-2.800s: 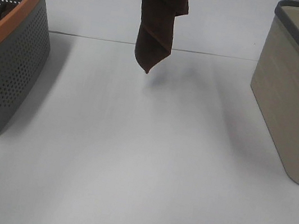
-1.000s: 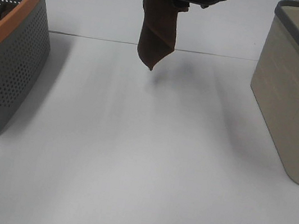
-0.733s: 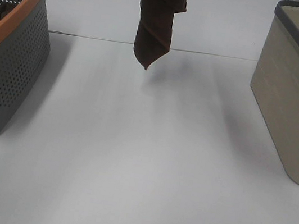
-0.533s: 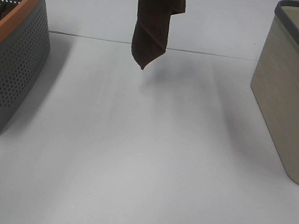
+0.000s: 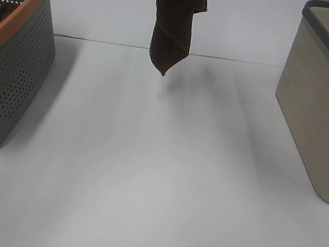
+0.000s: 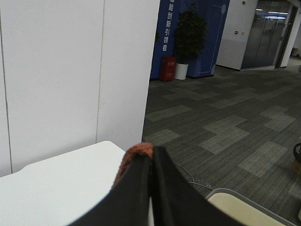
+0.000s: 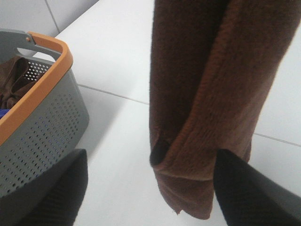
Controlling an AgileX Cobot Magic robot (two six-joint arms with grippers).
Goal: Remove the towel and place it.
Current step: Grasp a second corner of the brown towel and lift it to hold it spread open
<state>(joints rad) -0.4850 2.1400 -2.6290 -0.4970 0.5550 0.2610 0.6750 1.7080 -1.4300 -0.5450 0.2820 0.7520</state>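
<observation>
On the white worktop (image 5: 156, 178), a grey, orange-rimmed perforated basket (image 5: 9, 74) stands left and a beige basket (image 5: 324, 105) right. The dark brown cloth towel (image 5: 175, 25) hangs far-centre, clear of both — removed, I judge, not yet placed. The left hand (image 6: 151, 162) is clamped on its top edge; the right hand (image 7: 150, 155) gapes empty.

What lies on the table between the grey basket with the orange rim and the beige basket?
Nothing lies there: in the exterior high view the table between the grey basket and the beige basket is bare. Only the towel hangs above it.
</observation>
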